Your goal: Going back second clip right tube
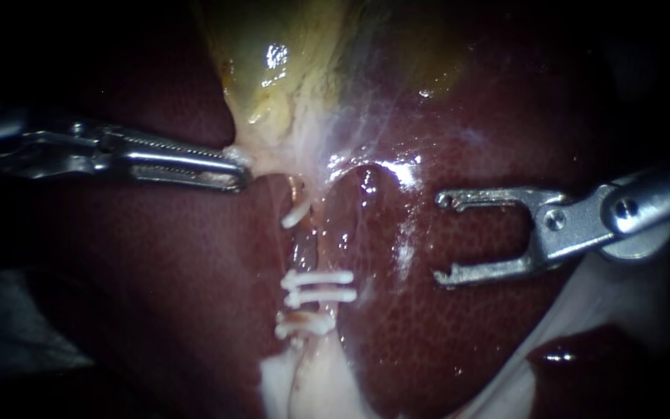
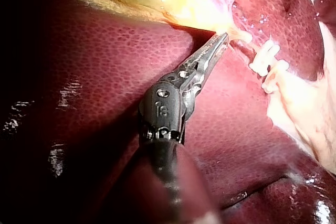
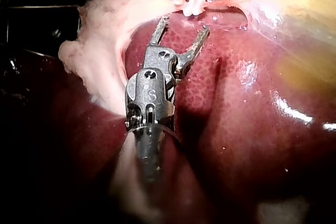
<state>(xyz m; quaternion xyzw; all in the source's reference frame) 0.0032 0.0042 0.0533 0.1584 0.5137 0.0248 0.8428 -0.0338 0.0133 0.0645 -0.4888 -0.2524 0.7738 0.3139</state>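
Withdrawal step. Right instrument (image 1: 447,237) over liver (image 1: 467,334), jaws spread wide and empty, just beside right tube (image 1: 343,233), two white clips (image 1: 318,286) lying across it. Left instrument (image 1: 234,172) pinching pale tissue (image 1: 261,159) below gallbladder (image 1: 273,54), jaws pressed on it. Best drawn straight back along its own shaft, clear of clips and liver; left hold steady. No brand or label readable on tissue or clips.
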